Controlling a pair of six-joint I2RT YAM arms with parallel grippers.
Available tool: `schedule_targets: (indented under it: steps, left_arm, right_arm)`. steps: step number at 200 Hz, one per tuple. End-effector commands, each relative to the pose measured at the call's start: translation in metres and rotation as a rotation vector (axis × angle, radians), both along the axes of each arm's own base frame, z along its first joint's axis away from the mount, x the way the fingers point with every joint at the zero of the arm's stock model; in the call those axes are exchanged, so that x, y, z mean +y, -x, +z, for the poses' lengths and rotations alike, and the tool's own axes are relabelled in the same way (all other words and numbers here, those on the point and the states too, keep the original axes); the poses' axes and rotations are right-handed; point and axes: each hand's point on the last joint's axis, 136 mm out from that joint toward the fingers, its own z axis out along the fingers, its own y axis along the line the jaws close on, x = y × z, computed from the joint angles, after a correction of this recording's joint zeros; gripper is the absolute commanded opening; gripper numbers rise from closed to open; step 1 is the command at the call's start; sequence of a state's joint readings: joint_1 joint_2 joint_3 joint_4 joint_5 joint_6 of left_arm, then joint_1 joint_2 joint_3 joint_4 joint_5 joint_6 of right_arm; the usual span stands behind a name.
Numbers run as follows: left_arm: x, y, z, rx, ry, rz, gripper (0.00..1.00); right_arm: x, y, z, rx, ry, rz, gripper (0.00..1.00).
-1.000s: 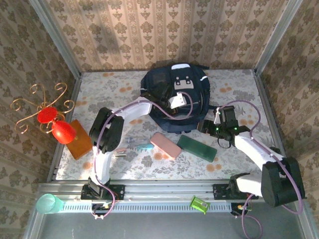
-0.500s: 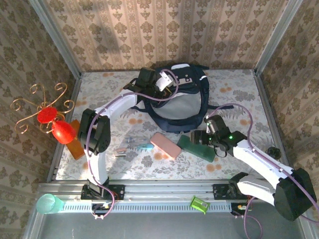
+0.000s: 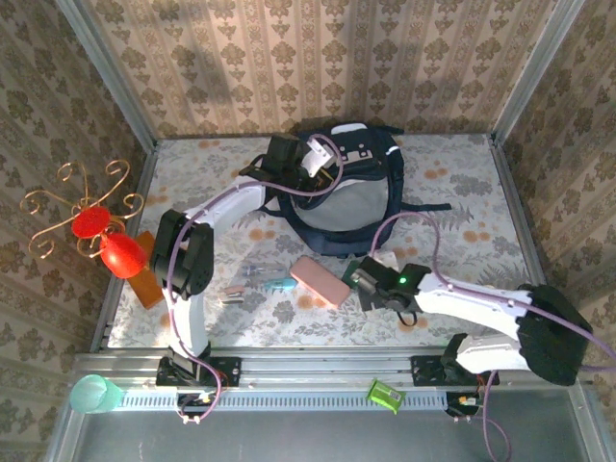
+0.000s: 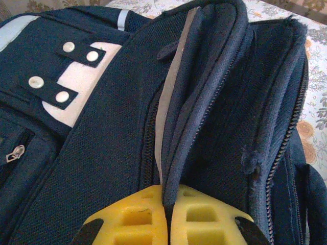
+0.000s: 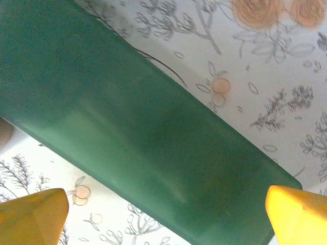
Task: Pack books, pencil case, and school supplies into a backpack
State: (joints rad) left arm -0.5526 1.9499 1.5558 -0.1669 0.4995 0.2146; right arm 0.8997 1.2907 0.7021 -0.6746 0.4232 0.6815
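The navy backpack (image 3: pixel 351 207) lies at the back of the table, its main opening held apart so that the grey lining shows. My left gripper (image 3: pixel 322 164) is shut on the backpack's zip edge, and both yellow fingers (image 4: pixel 133 219) pinch that navy fabric rim (image 4: pixel 176 153). My right gripper (image 5: pixel 166 214) is open and hovers close above a dark green book (image 5: pixel 127 117), one fingertip beyond one long edge, the other over an end corner. The pink pencil case (image 3: pixel 320 280) lies just left of it. A teal-handled tool (image 3: pixel 272 282) and small pen-like supplies (image 3: pixel 234 292) lie further left.
An orange-brown slab (image 3: pixel 152 274) sits at the left edge beside a gold wire stand with red ornaments (image 3: pixel 96 226). A teal cup (image 3: pixel 91 393) and a small green object (image 3: pixel 385 395) rest on the front rail. Patterned walls close in three sides.
My left gripper has drawn the backpack's edge back and to the left, baring the grey lining. My right arm has swung left and down over the green book, its jaws widening.
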Motion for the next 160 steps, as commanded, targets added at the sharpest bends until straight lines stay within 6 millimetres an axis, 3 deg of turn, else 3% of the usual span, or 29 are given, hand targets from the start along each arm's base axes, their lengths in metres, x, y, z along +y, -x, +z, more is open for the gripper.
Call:
schedule_targets:
  steps: [1,25,63,96,131,160]
  left_arm:
    - [0.001,-0.006,0.030,-0.056,0.076,0.010,0.00]
    - [0.001,-0.006,0.030,-0.057,0.075,0.008,0.00]
    - [0.002,-0.004,0.027,-0.053,0.067,0.003,0.00]
    - [0.004,-0.002,0.026,-0.057,0.054,0.001,0.00]
    - [0.004,-0.002,0.025,-0.052,0.057,-0.001,0.00]
    - [0.000,-0.001,0.027,-0.043,0.073,-0.016,0.00]
  right_arm:
    - [-0.002,-0.016,0.012,-0.079,0.120,-0.010,1.00]
    - [0.004,-0.031,0.007,-0.093,0.174,0.029,1.00]
    - [0.012,-0.045,-0.010,-0.007,0.114,0.089,1.00]
    - [0.000,-0.049,-0.025,0.064,-0.015,0.034,1.00]
    - [-0.011,-0.041,-0.034,0.132,-0.139,-0.046,0.96]
    - [-0.017,-0.027,-0.038,0.168,-0.255,-0.130,0.86]
